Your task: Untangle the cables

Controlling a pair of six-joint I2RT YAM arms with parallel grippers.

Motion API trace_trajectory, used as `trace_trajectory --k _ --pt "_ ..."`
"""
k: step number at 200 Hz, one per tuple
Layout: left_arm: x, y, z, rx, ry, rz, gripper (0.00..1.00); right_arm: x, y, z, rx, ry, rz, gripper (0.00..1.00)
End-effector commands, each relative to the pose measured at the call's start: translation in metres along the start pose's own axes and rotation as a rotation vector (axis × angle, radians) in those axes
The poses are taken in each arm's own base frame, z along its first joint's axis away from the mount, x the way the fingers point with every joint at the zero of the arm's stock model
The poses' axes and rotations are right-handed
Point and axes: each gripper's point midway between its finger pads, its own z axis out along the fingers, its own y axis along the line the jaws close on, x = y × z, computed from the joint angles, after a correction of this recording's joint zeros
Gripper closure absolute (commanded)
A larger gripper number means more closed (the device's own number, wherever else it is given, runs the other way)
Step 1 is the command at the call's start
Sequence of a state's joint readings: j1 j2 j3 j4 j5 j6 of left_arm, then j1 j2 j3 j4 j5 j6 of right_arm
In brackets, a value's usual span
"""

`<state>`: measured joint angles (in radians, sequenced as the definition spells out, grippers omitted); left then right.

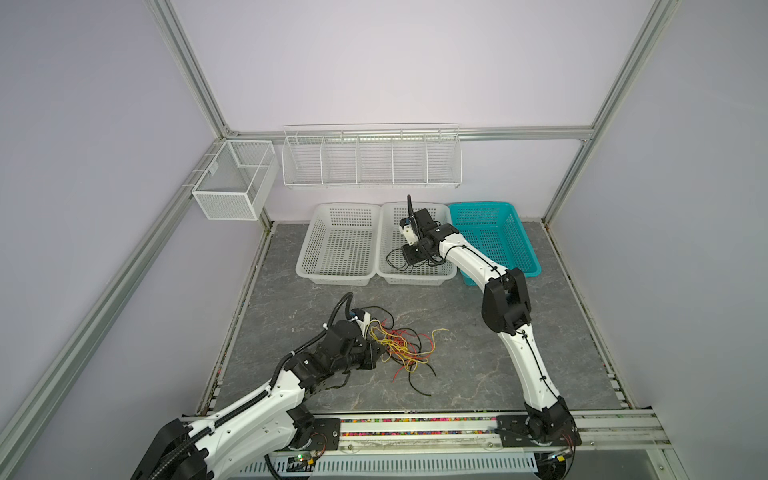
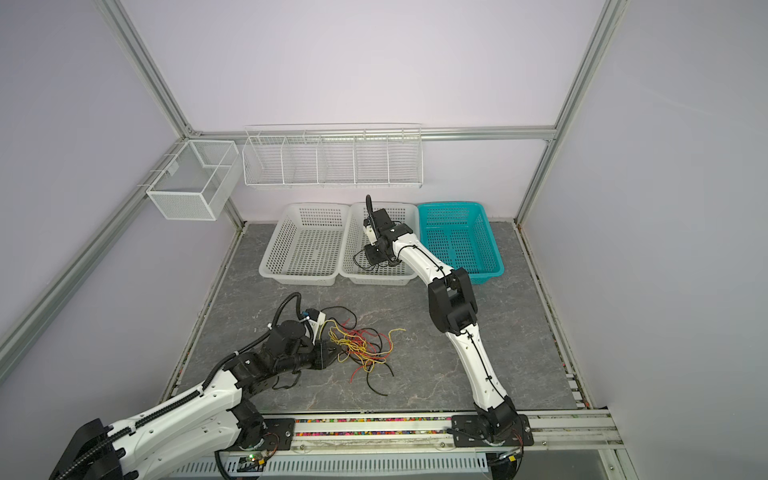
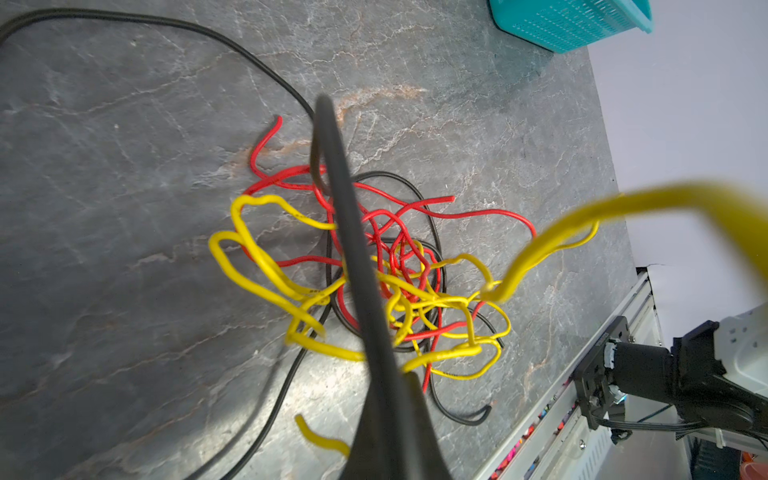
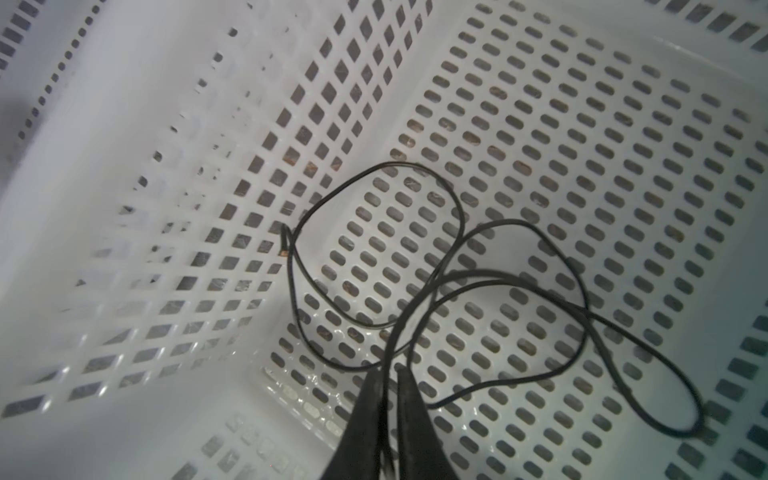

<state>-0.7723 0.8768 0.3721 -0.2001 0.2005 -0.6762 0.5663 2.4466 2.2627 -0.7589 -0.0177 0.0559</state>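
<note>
The cables (image 1: 405,347) (image 2: 365,347) lie as a red, yellow and black tangle (image 3: 395,270) on the grey table. My left gripper (image 1: 376,353) (image 2: 328,355) (image 3: 399,378) sits at the tangle's left edge, shut. A black strand (image 3: 353,249) runs out of its jaws close to the camera, and a yellow end lies beside them. My right gripper (image 1: 409,261) (image 2: 374,257) (image 4: 390,370) reaches down into the middle white basket (image 1: 415,279) (image 2: 378,280). Its jaws stand a narrow gap apart, and a loose black cable (image 4: 390,164) coiled on the basket floor passes between them.
A white basket (image 1: 332,280) stands left of the middle one and a teal basket (image 1: 523,249) (image 3: 573,20) right of it. A wire rack (image 1: 370,158) hangs on the back wall and a mesh box (image 1: 237,178) on the left wall. A rail (image 1: 415,428) runs along the table's front.
</note>
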Motion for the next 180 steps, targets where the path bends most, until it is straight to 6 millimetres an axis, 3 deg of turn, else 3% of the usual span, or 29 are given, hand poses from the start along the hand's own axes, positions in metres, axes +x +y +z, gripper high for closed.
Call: trace_trajectory --k 1,48,84,117,142,180 --pt "0.0 0.004 -0.001 -0.012 -0.009 0.014 1.0 0.001 0.011 -0.033 0.036 0.004 -0.078 0.78" --pt "0.0 0.004 -0.005 -0.013 -0.016 0.013 1.0 0.005 0.01 -0.077 0.065 -0.011 -0.078 0.65" --pt "-0.002 0.001 -0.007 -0.008 -0.021 0.01 1.0 0.012 0.016 -0.117 0.088 -0.017 -0.086 0.48" --pt "-0.006 -0.004 -0.009 -0.001 -0.023 0.011 1.0 0.014 0.033 -0.168 0.028 -0.109 -0.074 0.4" --pt "-0.009 -0.01 -0.011 0.018 -0.021 0.004 1.0 0.042 0.067 -0.201 -0.11 -0.146 -0.097 0.39" --pt "-0.015 -0.028 -0.013 0.091 -0.024 -0.013 1.0 0.116 0.116 -0.224 -0.334 -0.187 -0.099 0.38"
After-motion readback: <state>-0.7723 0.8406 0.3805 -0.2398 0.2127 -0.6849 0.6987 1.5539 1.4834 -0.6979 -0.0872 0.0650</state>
